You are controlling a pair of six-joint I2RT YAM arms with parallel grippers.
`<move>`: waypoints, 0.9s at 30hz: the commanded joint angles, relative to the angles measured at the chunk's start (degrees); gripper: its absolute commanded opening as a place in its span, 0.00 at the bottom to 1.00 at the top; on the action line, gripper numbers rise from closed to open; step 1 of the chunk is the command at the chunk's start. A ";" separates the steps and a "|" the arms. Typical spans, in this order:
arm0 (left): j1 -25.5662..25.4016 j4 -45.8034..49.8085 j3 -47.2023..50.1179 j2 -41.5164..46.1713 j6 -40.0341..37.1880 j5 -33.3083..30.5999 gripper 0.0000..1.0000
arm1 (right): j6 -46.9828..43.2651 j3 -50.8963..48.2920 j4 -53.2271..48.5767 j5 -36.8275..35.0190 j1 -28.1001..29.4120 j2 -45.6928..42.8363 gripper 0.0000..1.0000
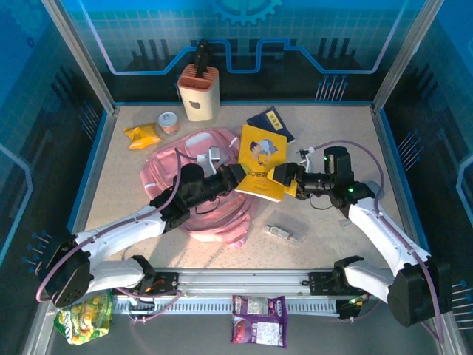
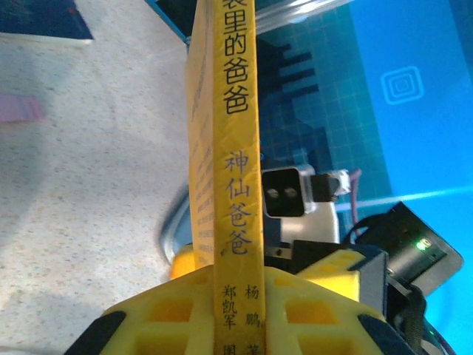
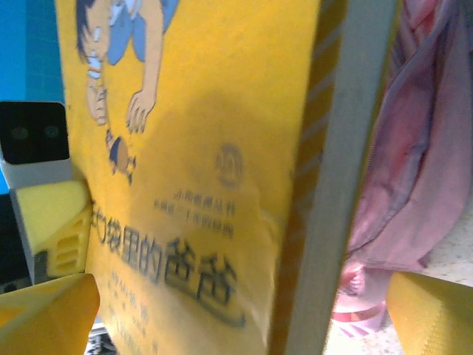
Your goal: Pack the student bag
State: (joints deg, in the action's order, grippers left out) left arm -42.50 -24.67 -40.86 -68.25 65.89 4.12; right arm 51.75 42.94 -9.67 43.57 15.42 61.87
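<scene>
The student bag (image 1: pixel 198 194) lies flat in the middle of the table, soft pink with pale trim, and its fabric (image 3: pixel 432 140) hangs behind the book in the right wrist view. A yellow children's book (image 1: pixel 259 159) is held up over the bag's right side. My left gripper (image 1: pixel 238 176) is shut on the book's spine (image 2: pixel 235 148), the spine pinched between my yellow fingers (image 2: pixel 162 314). My right gripper (image 1: pixel 285 180) stands open around the opposite edge. Its fingers (image 3: pixel 48 314) are wide apart, with the cover (image 3: pixel 199 148) between them.
A dark blue book (image 1: pixel 271 122) lies behind the yellow one. A cream holder (image 1: pixel 199 92) stands at the back, with a small tin (image 1: pixel 168 122) and a yellow snack packet (image 1: pixel 142 135) at back left. A grey flat item (image 1: pixel 281 231) lies near the front. Off the table's near edge lie a purple packet (image 1: pixel 259 329) and a green bag (image 1: pixel 85 316).
</scene>
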 commanded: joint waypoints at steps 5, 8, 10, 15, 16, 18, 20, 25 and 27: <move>-0.64 -7.33 -3.06 -0.18 -2.21 -3.59 0.00 | 11.10 -1.71 13.79 6.17 1.62 -0.62 1.00; -0.62 -2.41 -2.67 1.00 -3.31 -6.32 0.00 | 12.85 -1.76 15.90 6.52 1.55 -2.06 0.95; -0.64 -1.97 -1.72 1.68 -3.34 -7.51 0.00 | 12.28 -1.09 14.87 6.16 1.42 -2.91 0.90; -1.40 3.25 -2.04 2.33 -5.61 -9.47 0.00 | 9.87 -0.73 11.21 4.06 0.93 -3.69 0.66; -1.52 3.29 -1.73 2.41 -5.89 -9.57 0.00 | 9.71 -0.72 11.34 4.22 0.85 -3.39 0.61; -1.63 3.55 -1.01 2.59 -6.03 -10.11 0.00 | 9.37 -0.66 11.26 4.18 0.88 -2.86 0.49; -1.72 4.55 -0.46 2.81 -6.03 -10.91 0.00 | 8.75 -0.73 10.59 3.65 0.57 -2.54 0.31; -2.58 6.36 -0.61 2.58 -7.18 -11.39 0.00 | 7.82 -0.85 10.36 2.73 -0.31 -3.00 0.07; -3.06 8.86 -1.09 2.70 -7.96 -11.72 0.10 | 6.22 0.03 8.49 2.80 -1.00 -3.26 0.00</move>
State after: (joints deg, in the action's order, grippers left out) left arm -44.91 -18.83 -41.67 -67.11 61.39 -6.22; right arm 60.88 41.60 -1.06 46.81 16.03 59.35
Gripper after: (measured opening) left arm 0.157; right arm 0.154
